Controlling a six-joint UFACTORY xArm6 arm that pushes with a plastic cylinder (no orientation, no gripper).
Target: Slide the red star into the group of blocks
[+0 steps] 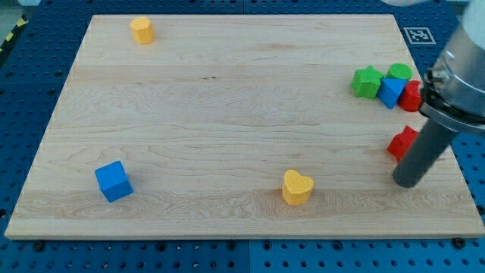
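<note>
Left to right: blue cube [114, 181], yellow hexagonal block [142, 29] and yellow heart [297, 187] are well clear. Group at the view's right: green star-ish block [367, 81], green round block [400, 72], blue block [391, 92], red block [411, 96]. Red star [402, 143] sits below the group, apart. My tip [405, 183], a bare rod with nothing to clamp, is just below the star, seemingly touching, so push toward the view's top.
</note>
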